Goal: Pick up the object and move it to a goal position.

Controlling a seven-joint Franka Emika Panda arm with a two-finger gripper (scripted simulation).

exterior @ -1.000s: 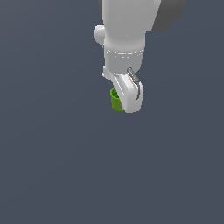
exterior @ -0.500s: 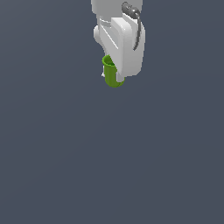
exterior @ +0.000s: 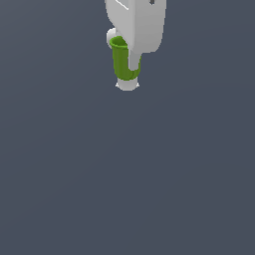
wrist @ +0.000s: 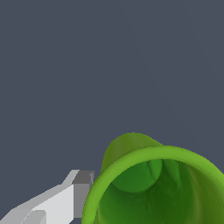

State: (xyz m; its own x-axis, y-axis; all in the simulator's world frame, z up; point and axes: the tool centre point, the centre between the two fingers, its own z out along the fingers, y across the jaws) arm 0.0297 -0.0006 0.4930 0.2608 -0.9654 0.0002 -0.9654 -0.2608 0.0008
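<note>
The small bright green cup (exterior: 120, 59) hangs between the fingers of my white gripper (exterior: 127, 74) near the top of the exterior view, well above the grey floor. The gripper is shut on the cup's wall; one finger (exterior: 134, 55) crosses in front of it and the other fingertip is hidden. In the wrist view the cup (wrist: 153, 183) fills the near corner, its darker green inside facing the camera, with one grey-tipped finger (wrist: 81, 194) pressed against its rim. The upper arm is cut off by the frame edge.
Plain dark grey floor (exterior: 127, 174) fills the exterior view and the wrist view (wrist: 87, 65). No goal marker or other object shows.
The gripper has risen with the cup over the last second, moving toward the top of the exterior view. The cup stays held between the fingers.
</note>
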